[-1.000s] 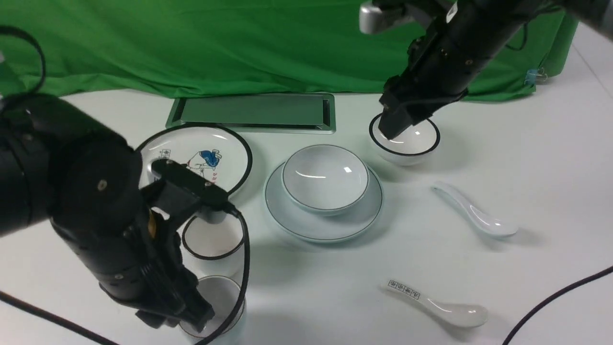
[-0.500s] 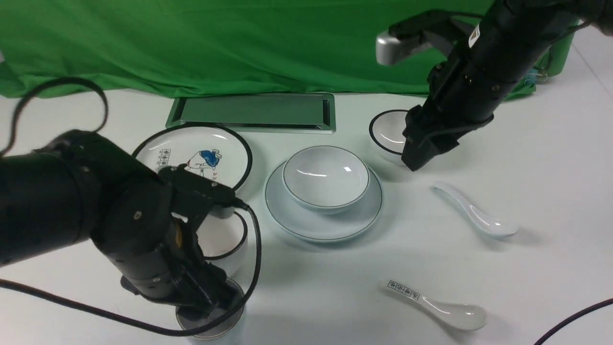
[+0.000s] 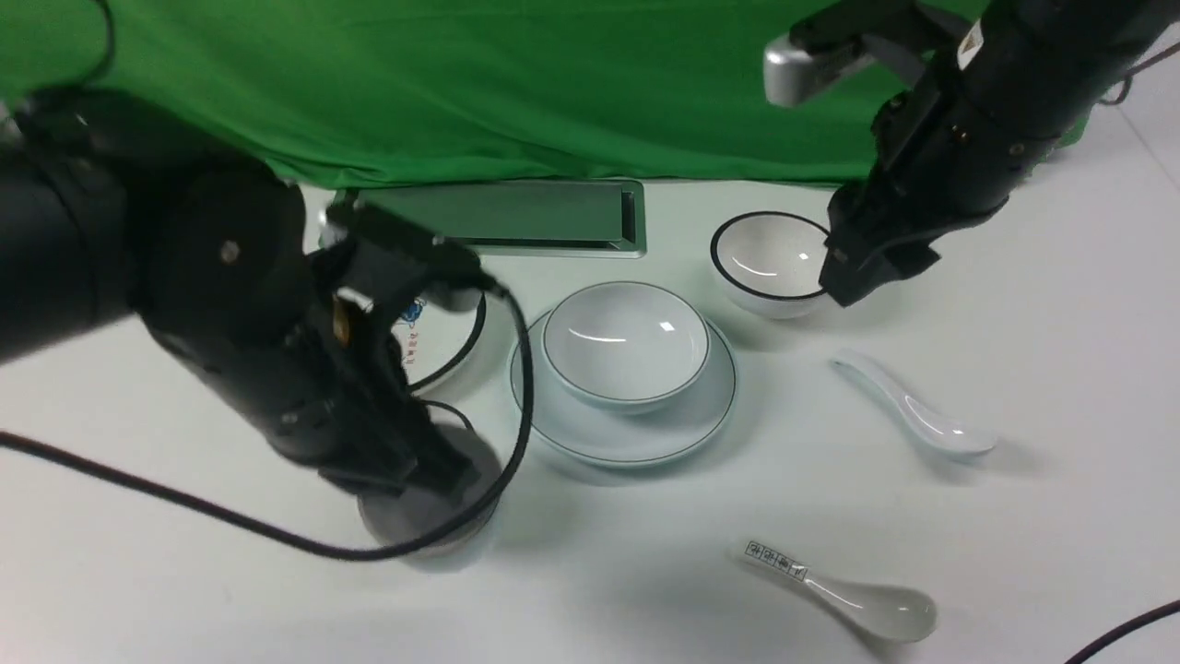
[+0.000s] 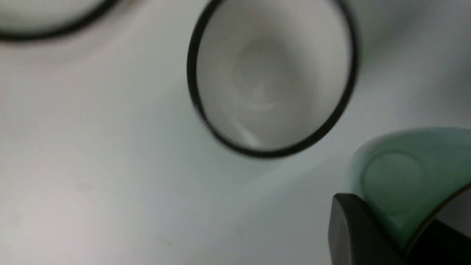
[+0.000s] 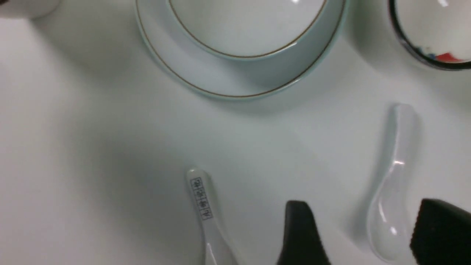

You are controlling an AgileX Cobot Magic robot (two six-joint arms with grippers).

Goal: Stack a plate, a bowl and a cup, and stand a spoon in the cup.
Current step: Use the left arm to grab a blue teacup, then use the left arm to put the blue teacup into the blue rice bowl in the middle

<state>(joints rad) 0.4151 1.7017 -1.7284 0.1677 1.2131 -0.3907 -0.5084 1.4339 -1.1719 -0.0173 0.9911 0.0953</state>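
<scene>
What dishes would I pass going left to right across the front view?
The cup → bowl on plate → black-rimmed bowl → plain spoon. The printed spoon overlaps others sideways, so it is left out.

The table [image 3: 1014, 304] is laid with the plate [image 3: 636, 433] at its middle, a pictured plate [image 3: 433, 346] toward the left edge, a dark-rimmed bowl [image 3: 770, 263] toward the far edge, the spoon [image 3: 913, 410] toward the right edge, and a printed spoon [image 3: 839, 590] toward the near edge.

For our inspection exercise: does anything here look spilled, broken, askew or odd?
Nothing stands out. The bowl sits upright on the plate, the plain spoon and the printed spoon lie flat, no spill or chip shows. The left gripper holds the cup.
</scene>
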